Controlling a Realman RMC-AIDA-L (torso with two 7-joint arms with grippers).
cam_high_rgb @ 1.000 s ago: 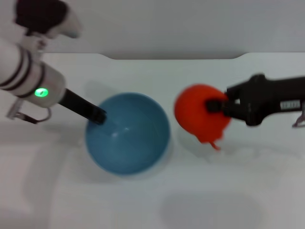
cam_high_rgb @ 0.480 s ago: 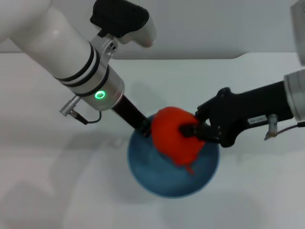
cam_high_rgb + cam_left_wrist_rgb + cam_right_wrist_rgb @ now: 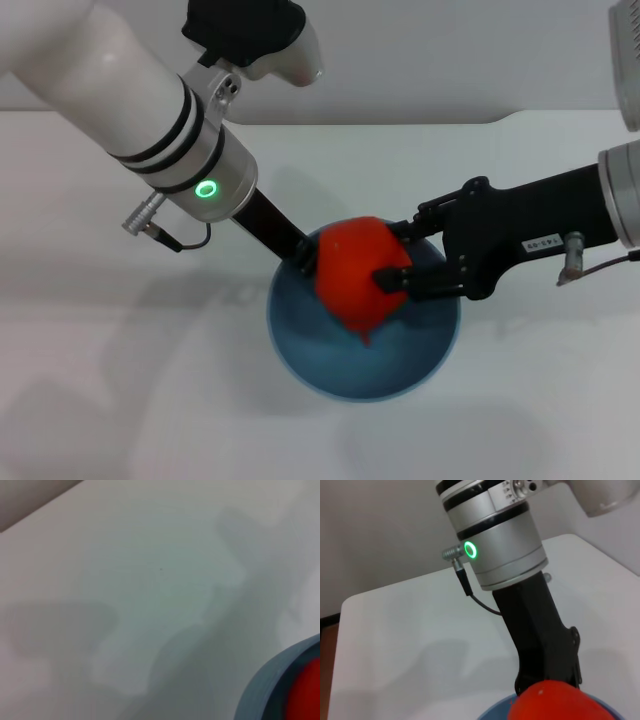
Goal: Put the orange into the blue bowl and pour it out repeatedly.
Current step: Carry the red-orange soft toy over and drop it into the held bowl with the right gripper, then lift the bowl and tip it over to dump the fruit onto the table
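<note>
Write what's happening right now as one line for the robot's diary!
right hand: letting go of orange, above blue bowl | left hand: on bowl's far rim | orange: being released | table: white

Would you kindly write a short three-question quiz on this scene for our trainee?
1. True or false: the orange already lies loose on the floor of the bowl.
2. Which gripper is letting go of the orange? A) the left gripper B) the right gripper C) neither
3. Fill in: the left gripper is at the bowl's ____.

Key
1. False: the right gripper is only now letting it go, above the bowl's inside.
2. B: its black fingers are opening at the fruit's side, reaching in from the robot's right.
3. Rim: it meets the bowl's far left edge; whether it is pinching that edge cannot be made out.
</note>
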